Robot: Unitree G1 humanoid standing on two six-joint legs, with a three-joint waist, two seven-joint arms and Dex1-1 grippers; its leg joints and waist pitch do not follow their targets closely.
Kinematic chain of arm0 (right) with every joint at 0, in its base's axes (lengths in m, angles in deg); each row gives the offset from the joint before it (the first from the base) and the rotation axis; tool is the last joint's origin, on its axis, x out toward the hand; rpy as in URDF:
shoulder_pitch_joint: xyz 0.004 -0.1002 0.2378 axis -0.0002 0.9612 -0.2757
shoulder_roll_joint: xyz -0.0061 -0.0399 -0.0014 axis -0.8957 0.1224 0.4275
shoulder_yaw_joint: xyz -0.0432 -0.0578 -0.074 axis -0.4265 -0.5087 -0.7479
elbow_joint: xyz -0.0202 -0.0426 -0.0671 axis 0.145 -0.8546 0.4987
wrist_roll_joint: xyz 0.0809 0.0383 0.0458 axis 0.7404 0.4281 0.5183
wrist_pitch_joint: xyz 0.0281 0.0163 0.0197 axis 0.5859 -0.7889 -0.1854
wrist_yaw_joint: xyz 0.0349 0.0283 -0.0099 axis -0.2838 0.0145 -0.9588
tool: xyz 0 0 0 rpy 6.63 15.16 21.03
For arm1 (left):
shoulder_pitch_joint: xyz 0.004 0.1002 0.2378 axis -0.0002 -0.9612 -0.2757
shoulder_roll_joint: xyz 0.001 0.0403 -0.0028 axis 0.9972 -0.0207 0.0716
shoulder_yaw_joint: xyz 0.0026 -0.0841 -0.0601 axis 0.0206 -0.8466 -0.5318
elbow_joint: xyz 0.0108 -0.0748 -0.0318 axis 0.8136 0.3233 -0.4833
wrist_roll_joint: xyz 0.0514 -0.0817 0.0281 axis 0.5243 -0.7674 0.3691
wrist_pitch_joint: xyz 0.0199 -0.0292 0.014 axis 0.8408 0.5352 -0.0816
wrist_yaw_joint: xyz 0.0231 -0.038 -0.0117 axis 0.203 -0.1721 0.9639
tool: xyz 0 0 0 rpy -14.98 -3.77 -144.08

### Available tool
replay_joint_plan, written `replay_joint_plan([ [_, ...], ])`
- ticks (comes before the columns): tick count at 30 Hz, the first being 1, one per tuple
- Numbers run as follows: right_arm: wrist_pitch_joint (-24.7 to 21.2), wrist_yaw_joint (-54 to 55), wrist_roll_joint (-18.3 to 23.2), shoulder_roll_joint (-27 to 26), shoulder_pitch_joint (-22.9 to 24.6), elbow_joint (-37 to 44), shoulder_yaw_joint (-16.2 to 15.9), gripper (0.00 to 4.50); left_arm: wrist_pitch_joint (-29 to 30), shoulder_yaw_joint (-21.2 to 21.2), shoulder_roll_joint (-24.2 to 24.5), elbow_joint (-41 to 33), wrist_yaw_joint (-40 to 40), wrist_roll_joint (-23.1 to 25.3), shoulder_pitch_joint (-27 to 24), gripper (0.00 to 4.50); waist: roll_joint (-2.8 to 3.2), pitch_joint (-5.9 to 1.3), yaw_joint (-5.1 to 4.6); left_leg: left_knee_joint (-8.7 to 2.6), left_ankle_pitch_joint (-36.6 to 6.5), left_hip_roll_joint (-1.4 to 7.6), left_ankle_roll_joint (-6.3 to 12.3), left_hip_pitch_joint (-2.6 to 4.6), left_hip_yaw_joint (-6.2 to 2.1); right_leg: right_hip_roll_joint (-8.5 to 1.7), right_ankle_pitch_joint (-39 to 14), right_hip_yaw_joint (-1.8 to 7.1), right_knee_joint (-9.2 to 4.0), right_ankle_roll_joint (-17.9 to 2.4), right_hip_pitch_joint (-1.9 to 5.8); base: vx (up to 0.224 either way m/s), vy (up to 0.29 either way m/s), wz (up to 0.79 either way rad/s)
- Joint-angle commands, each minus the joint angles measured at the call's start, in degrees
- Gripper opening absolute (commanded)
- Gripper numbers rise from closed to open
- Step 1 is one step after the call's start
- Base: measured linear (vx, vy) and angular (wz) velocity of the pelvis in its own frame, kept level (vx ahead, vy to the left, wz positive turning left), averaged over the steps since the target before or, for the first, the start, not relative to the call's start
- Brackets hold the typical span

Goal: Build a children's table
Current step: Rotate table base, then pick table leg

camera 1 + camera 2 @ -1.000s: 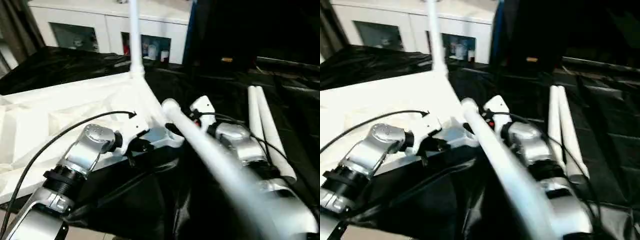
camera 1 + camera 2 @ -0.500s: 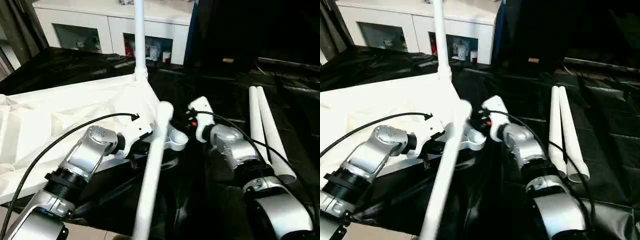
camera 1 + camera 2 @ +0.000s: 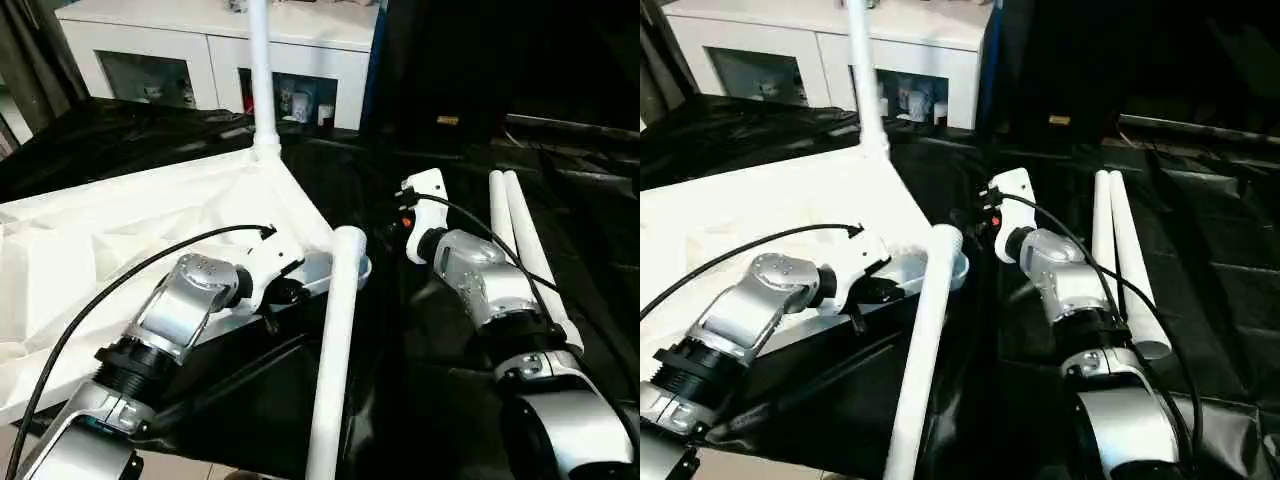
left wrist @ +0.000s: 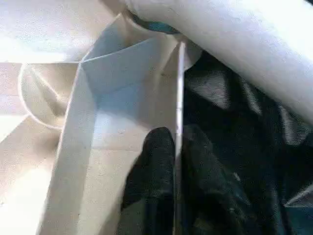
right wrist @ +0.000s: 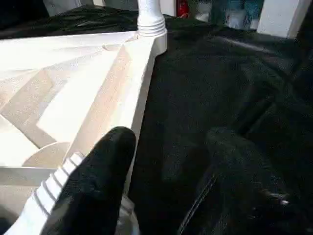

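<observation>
You see the white tabletop (image 3: 120, 240) lying upside down on the black sheet (image 3: 420, 330), with its ribbed side facing up. One leg (image 3: 262, 75) stands straight up in the far corner socket. A second leg (image 3: 337, 350) lies tilted, with its top end resting at the round socket (image 3: 352, 268) on the near corner and the rest of it reaching down toward you. You cannot tell if that end sits inside the socket or only leans on it. Two more legs (image 3: 520, 250) lie side by side on the black sheet, on your robot's right, well apart from the tabletop.

Your left gripper (image 4: 177, 166) pinches the thin side wall of the tabletop, just beside the near corner socket. One black finger is inside the wall and one is outside, and they are squeezed tight on it.

Your right gripper (image 5: 166, 171) has let go. Its two black fingers (image 5: 105, 166) are spread wide with nothing between them, and it hangs over the black sheet near the tabletop's edge.

A white cabinet (image 3: 210, 50) with glass doors stands behind the black sheet.
</observation>
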Motion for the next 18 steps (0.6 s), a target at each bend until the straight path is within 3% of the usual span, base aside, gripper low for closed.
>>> replay_joint_plan([
  [1, -5.72, -0.87, 2.84, 0.73, 0.97, 5.65, 1.27, 3.1, 0.54, -1.27, 0.85, 1.06, 1.58, 1.13, 0.59, 0.78, 0.12, -3.89, 0.18, -3.6, -3.99, 3.51, 2.36, 1.27, -1.63, -5.61, 7.86, 3.29, -3.72, -12.59, 3.06, 0.0, 0.0, 0.0],
  [5, -20.02, -5.66, 10.14, 2.63, 4.14, 18.11, 0.32, 3.38, 0.74, -1.33, 1.15, 1.19, 1.92, 1.21, 0.46, 1.05, 0.13, -3.84, 0.38, -3.67, -4.13, 3.61, 2.85, 1.3, -1.73, -5.58, 7.19, 3.26, -3.87, -11.54, 3.03, 0.0, 0.0, 0.0],
  [7, -23.07, -7.19, 11.78, 3.41, 5.0, 20.99, -0.46, 3.55, 0.8, -1.3, 1.24, 1.19, 1.95, 1.16, 0.46, 1.27, 0.11, -3.9, 0.52, -3.63, -4.41, 3.63, 2.35, 1.31, -1.69, -5.77, 6.54, 3.27, -3.95, -11.46, 2.98, 0.0, 0.0, 0.0],
  [9, -26.2, -8.02, 12.7, 3.92, 5.67, 23.11, -1.09, 3.71, 0.73, -1.17, 1.29, 1.31, 1.97, 1.05, 0.55, 1.47, 0.15, -3.87, 0.57, -3.69, -4.49, 3.61, 1.7, 1.27, -1.71, -5.79, 5.76, 3.24, -3.99, -11.57, 2.87, 0.0, 0.0, 0.0],
  [11, -32.4, -9.59, 12.92, 5.46, 6.85, 25.91, -4.06, 3.89, 0.63, -0.98, 1.33, 1.43, 1.9, 0.96, 0.67, 1.53, 0.39, -3.83, 0.69, -3.71, -4.69, 3.58, 1.09, 1.38, -1.76, -5.59, 5.5, 3.28, -4.04, -11.3, 2.88, 0.0, 0.0, 0.0],
  [12, -32.4, -9.59, 12.92, 5.46, 6.85, 25.91, -4.06, 4.05, 0.63, -0.98, 1.33, 1.43, 1.9, 0.96, 0.67, 1.82, 0.39, -3.91, 0.77, -3.7, -4.68, 3.62, 0.91, 1.43, -1.76, -5.7, 5.55, 3.26, -4.04, -11.38, 2.83, 0.0, 0.0, 0.0],
  [13, -36.13, -8.44, 12.63, 5.64, 7.9, 27.46, -5.47, 4.05, 0.51, -0.83, 1.38, 1.45, 1.89, 0.94, 0.7, 1.82, 0.24, -3.87, 0.8, -3.7, -5.15, 3.62, 0.44, 1.36, -1.68, -5.86, 5.12, 3.29, -4.12, -11.6, 2.75, 0.0, 0.0, 0.0],
  [17, -40.29, -5.22, 11.9, 4.91, 9.12, 28.34, -6.69, 4.32, 0.43, -0.73, 1.41, 1.48, 1.99, 0.96, 0.75, 1.96, -0.02, -3.78, 0.92, -3.84, -5.3, 3.56, -0.65, 1.45, -1.67, -5.89, 3.59, 3.33, -4.21, -11.25, 2.71, 0.0, 0.0, 0.0],
  [18, -41.17, -4.96, 12.11, 4.85, 9.5, 28.73, -7.21, 4.37, 0.43, -0.75, 1.41, 1.46, 2.05, 0.95, 0.74, 2.27, 0.04, -3.76, 0.97, -3.88, -5.45, 3.59, -0.83, 1.41, -1.72, -5.99, 3.16, 3.36, -4.21, -11.17, 2.75, 0.0, 0.0, 0.0],
])
